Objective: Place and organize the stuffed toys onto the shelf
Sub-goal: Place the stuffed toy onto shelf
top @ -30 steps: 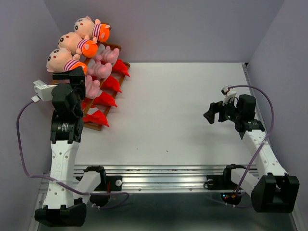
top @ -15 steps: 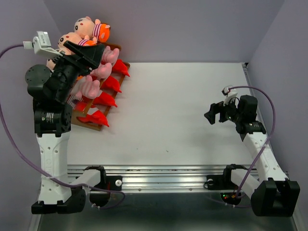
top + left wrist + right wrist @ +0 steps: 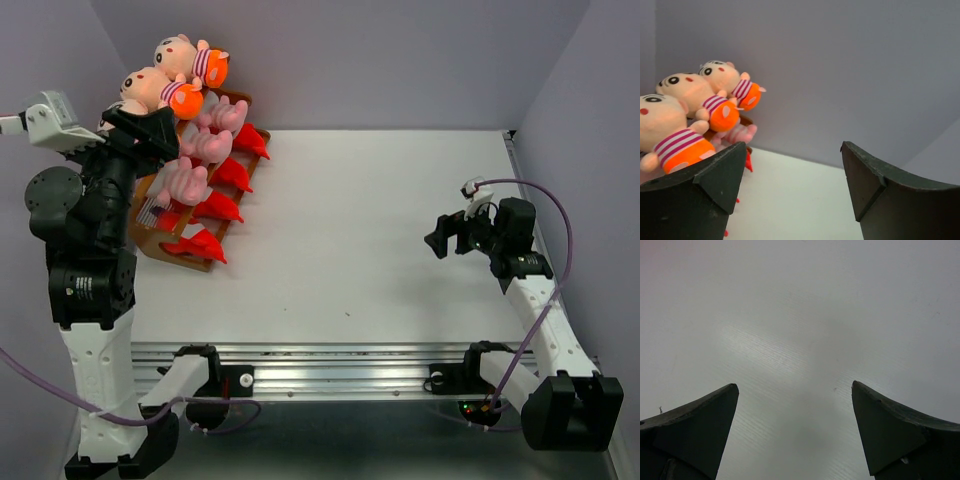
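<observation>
Black-fingered, the left gripper (image 3: 793, 150) is spread wide and holds nothing. It hangs raised over the near end of the shelf (image 3: 160, 245), just beside the boy dolls (image 3: 705, 100). The right gripper (image 3: 795, 390) is equally wide and empty, above the table (image 3: 380, 230) near its right edge, well apart from everything.

The shelf sits at the table's far left corner. Boy dolls fill the top tier, pigs (image 3: 205, 145) the middle and red monsters (image 3: 215, 208) the lowest.

All the toys appear to be shelved, so the step in hand is judged to be clearing the left arm. Lift it straight away from the rack and keep the fingers spread. Avoid any sideways sweep that could catch the nearest doll.

From above, the left gripper covers the nearest boy doll. Its head is cut off at the edge of the wrist view. The slats cannot be made out.
</observation>
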Controlling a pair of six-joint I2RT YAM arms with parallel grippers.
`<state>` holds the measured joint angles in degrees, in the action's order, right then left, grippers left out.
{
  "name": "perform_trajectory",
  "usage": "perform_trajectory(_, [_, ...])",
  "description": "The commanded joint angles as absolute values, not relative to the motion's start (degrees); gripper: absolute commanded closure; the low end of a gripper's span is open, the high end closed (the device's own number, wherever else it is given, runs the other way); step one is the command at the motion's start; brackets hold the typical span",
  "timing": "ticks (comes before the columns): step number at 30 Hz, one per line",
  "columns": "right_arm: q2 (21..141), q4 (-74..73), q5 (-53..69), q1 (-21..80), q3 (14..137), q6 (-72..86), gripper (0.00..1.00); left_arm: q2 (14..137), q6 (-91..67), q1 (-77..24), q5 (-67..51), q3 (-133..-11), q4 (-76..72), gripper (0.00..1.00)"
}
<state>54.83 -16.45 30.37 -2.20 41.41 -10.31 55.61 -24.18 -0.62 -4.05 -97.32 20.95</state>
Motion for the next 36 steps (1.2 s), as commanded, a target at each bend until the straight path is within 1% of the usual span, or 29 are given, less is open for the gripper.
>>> perform_trajectory(1, [53.88, -15.82, 29.62, -2.11, 42.19, -10.99, 0.00, 54.14, -17.67, -0.44, 2.45, -89.40, 22.41, 0.18])
perform_trajectory(3, [53.96, -15.82, 29.62, -2.11, 42.19, -11.07, 0.00, 53.35, -16.27, -0.44, 4.21, -86.07, 22.41, 0.26])
perform_trajectory(5, [54.05, -15.73, 29.53, -2.11, 42.10, -11.07, 0.00, 53.00, -15.74, -0.44, 5.09, -84.21, 22.06, 0.29])
perform_trajectory(6, [54.05, -15.73, 29.53, -2.11, 42.10, -11.16, 0.00, 52.91, -15.47, -0.44, 4.84, -83.07, 21.28, 0.38])
perform_trajectory(8, [54.31, -15.73, 29.53, -2.11, 42.10, -11.16, 0.00, 53.35, -15.47, -0.44, 3.44, -82.44, 20.66, 0.44])
perform_trajectory(11, [54.40, -15.82, 29.53, -2.11, 42.10, -11.25, 0.00, 56.16, -15.47, -0.44, -3.58, -82.70, 21.18, 0.52])
perform_trajectory(12, [54.49, -15.82, 29.36, -2.11, 42.10, -11.34, 0.00, 58.16, -15.38, -0.44, -6.91, -83.23, 21.53, 0.57])
perform_trajectory(14, [54.49, -15.73, 29.18, -2.11, 42.01, -11.34, 0.00, 60.89, -15.03, -0.44, -10.00, -83.76, 22.67, 0.60])
perform_trajectory(16, [54.58, -15.82, 28.92, -2.11, 42.01, -11.43, 0.00, 62.22, -14.07, -0.44, -10.72, -83.85, 23.11, 0.64])
perform_trajectory(22, [54.93, -15.73, 29.00, -2.11, 42.01, -11.60, 0.00, 64.69, -12.48, -0.44, -9.49, -84.02, 21.98, 0.66])
perform_trajectory(25, [55.02, -15.73, 28.83, -2.11, 42.01, -11.60, 0.00, 64.78, -12.13, -0.44, -17.46, -82.89, 19.08, 0.67])
perform_trajectory(26, [55.02, -15.73, 28.74, -2.11, 42.01, -11.60, 0.00, 64.25, -12.04, -0.44, -24.02, -82.01, 16.64, 0.67])
perform_trajectory(29, [55.02, -15.73, 28.21, -2.11, 42.19, -11.43, 0.00, 62.06, -11.96, -2.19, -31.35, -77.18, 11.71, 0.67])
perform_trajectory(30, [55.02, -15.73, 28.13, -2.11, 42.19, -11.34, 0.00, 61.44, -11.52, -5.50, -31.38, -75.78, 10.73, 0.67])
perform_trajectory(33, [54.67, -15.64, 27.34, -2.11, 42.28, -10.90, 0.00, 59.24, -9.41, -13.16, -28.06, -69.97, 8.35, 0.64])
perform_trajectory(34, [54.58, -15.38, 26.72, -2.11, 42.45, -10.64, 0.00, 58.80, -8.27, -18.58, -26.47, -67.35, 8.09, 0.61])
perform_trajectory(35, [54.32, -15.29, 26.20, -2.11, 42.45, -10.37, 0.00, 57.84, -8.09, -21.07, -23.06, -66.02, 7.39, 0.57])
perform_trajectory(36, [54.06, -14.94, 24.45, -2.11, 42.63, -9.33, 0.00, 57.40, -7.91, -23.36, -21.29, -63.48, 7.03, 0.47])
